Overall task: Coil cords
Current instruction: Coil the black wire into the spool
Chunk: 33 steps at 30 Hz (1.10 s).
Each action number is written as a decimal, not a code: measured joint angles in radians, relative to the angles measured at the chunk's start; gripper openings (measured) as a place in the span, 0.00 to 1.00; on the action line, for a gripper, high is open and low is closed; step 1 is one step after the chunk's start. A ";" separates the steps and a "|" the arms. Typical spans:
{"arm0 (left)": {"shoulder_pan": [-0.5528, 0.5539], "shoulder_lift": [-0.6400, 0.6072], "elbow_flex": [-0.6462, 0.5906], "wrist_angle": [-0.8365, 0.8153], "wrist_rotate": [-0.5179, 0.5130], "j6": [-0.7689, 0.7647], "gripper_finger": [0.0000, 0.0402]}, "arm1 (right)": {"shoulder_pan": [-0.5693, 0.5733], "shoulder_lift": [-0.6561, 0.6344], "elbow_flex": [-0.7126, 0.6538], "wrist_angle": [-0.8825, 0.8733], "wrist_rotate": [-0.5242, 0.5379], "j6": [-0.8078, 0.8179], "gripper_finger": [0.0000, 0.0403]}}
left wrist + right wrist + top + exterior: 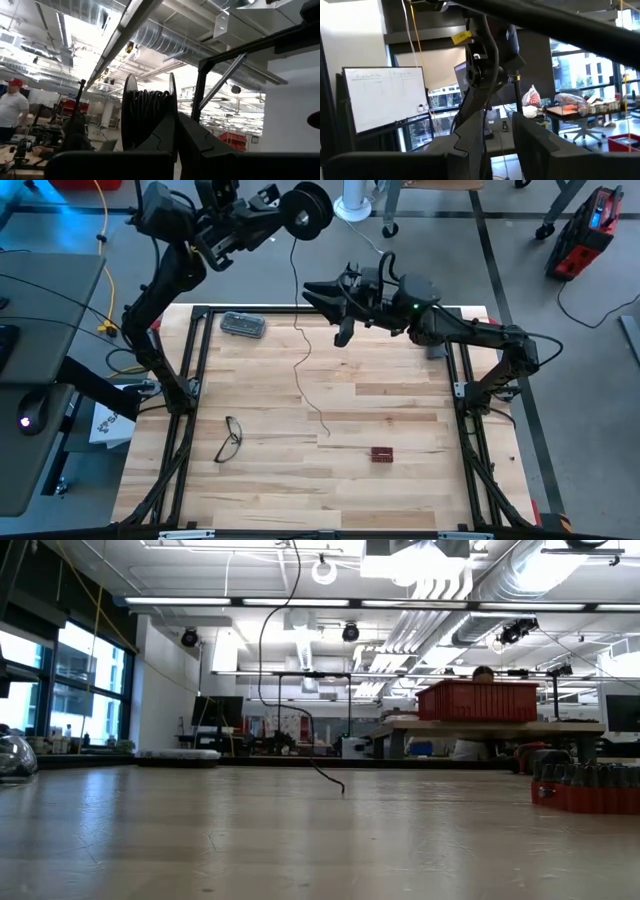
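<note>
- Left gripper [285, 220] clamped on the small round black reel [307, 210], partly wound.
- Thin dark wire [300, 360] hangs beneath it, tail on the wooden table [400, 480].
- Right gripper [335, 308], jaws part-open, beside the wire.

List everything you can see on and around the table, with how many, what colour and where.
reel: one, black, held up beyond the table's far edge in the left pincer
wire: one, thin and dark, hanging from the reel, its end lying mid-table
glasses: one pair, black-framed, near left of the table
clear case: one, greyish, far left corner
small block: one, dark red, near right of centre
yellow cable: one, on the floor left of the table
table: one, pale wood
left pincer: shut on the reel
right pincer: raised over the far edge, right of the wire
</note>
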 joint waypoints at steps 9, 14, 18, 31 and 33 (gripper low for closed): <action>-0.009 0.003 -0.001 -0.004 -0.043 0.025 0.00 | 0.001 0.004 0.001 0.004 -0.029 0.063 0.24; -0.016 0.003 -0.001 -0.015 -0.059 0.038 0.00 | 0.015 0.022 0.001 -0.004 -0.043 0.059 0.24; -0.021 0.003 -0.001 -0.014 -0.062 0.041 0.00 | 0.015 0.030 0.001 0.002 -0.035 0.056 0.24; -0.022 0.003 -0.001 -0.013 -0.063 0.043 0.00 | 0.012 0.030 0.001 -0.018 -0.006 -0.012 0.21; -0.021 0.003 -0.001 -0.012 -0.063 0.044 0.00 | 0.013 0.030 0.001 -0.018 -0.007 -0.031 0.18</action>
